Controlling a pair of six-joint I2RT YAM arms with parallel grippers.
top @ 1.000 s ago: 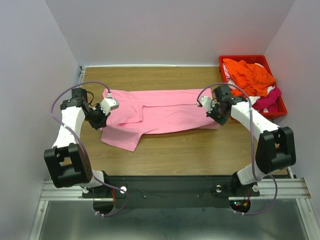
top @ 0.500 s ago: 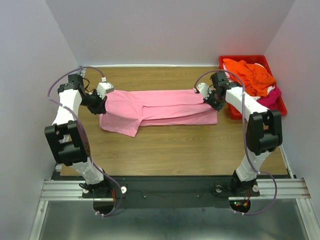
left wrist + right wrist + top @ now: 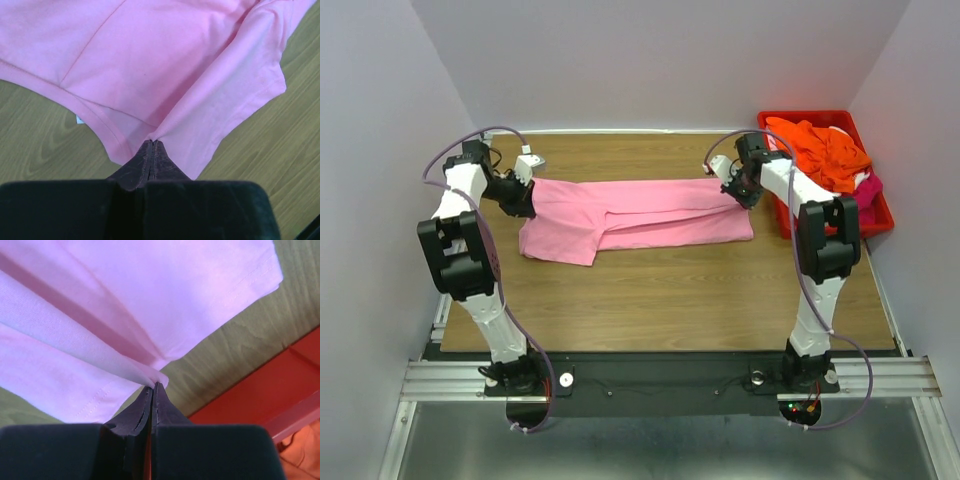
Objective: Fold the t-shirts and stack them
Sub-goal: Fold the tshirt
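Note:
A light pink t-shirt (image 3: 640, 215) lies stretched across the far half of the wooden table, folded lengthwise, one sleeve flap hanging toward the near left. My left gripper (image 3: 527, 195) is shut on its left end; the left wrist view shows the pink cloth (image 3: 165, 65) pinched at the tips of my left gripper (image 3: 152, 142). At the shirt's right end my right gripper (image 3: 742, 190) is also shut; the right wrist view has a fold of pink cloth (image 3: 100, 315) caught in my right gripper (image 3: 154, 385). Orange (image 3: 820, 150), white and magenta (image 3: 860, 195) t-shirts lie heaped in the bin.
A red plastic bin (image 3: 825, 120) stands at the far right corner, close beside my right gripper; its red wall (image 3: 260, 385) shows in the right wrist view. Pale walls enclose the table on three sides. Bare wood (image 3: 660, 290) lies between the shirt and the arm bases.
Both grippers have carried the shirt's ends away from the bases toward the back of the table, and the pink shirt's near edge has moved back with them.

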